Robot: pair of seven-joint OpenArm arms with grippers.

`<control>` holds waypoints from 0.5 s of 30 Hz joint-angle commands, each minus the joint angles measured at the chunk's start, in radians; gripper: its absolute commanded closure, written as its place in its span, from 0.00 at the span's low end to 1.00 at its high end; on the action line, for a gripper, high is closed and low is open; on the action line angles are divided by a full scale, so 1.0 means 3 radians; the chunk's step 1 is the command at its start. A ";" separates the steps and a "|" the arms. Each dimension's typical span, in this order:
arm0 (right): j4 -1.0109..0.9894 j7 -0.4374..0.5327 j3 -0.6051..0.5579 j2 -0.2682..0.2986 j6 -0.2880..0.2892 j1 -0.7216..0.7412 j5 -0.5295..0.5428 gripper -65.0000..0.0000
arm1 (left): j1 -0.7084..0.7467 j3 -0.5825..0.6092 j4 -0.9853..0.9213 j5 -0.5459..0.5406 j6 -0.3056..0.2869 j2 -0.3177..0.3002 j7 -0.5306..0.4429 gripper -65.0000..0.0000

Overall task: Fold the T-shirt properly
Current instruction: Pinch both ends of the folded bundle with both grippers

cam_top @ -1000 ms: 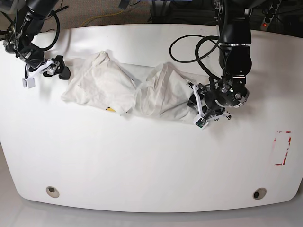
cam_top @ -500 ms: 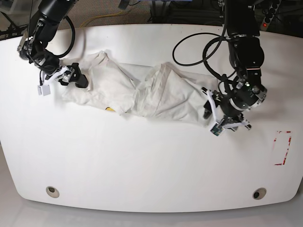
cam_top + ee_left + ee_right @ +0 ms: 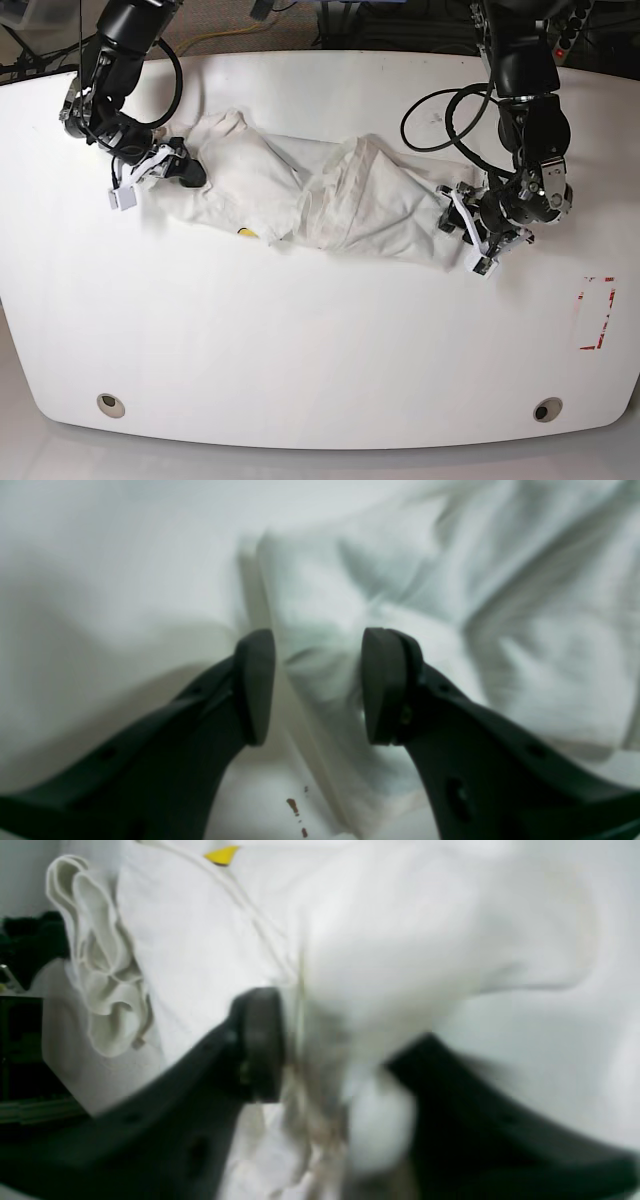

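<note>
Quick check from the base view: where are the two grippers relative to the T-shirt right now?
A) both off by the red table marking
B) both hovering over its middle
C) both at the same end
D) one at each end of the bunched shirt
D: the right gripper is at one end of the crumpled T-shirt and the left gripper at the opposite end.

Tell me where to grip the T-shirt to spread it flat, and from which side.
Probably the two outer ends of the T-shirt, each approached from the outside. It lies bunched in a long strip across the table, so pulling the ends apart should open it.
</note>
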 commanded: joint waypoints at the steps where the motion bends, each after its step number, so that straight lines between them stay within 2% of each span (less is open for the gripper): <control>1: 0.0062 0.0057 0.0006 0.0057 0.0022 0.0042 0.0072 0.89 | -0.0074 0.0108 -0.0105 -0.0054 -0.0022 0.0010 -0.0216 0.60; 3: 0.0113 0.0052 0.0006 0.0139 0.0022 0.0042 0.0077 1.00 | -0.0012 0.0108 -0.0130 -0.0049 -0.0022 0.0005 -0.0273 0.60; 6: 0.0317 0.0022 0.0006 0.0221 0.0022 0.0027 0.0082 0.99 | 0.0080 0.0108 -0.0115 -0.0049 -0.0022 -0.0031 -0.0273 0.60; 9: 0.0573 -0.0178 0.0021 0.0288 0.0022 0.0027 0.0087 0.99 | 0.0172 0.0113 -0.0099 -0.0049 -0.0022 -0.0082 -0.0267 0.60; 15: 0.1136 -0.0572 0.0021 0.0277 0.0022 0.0068 0.0087 0.99 | 0.0295 0.0113 -0.0099 -0.0049 -0.0022 -0.0087 -0.0262 0.60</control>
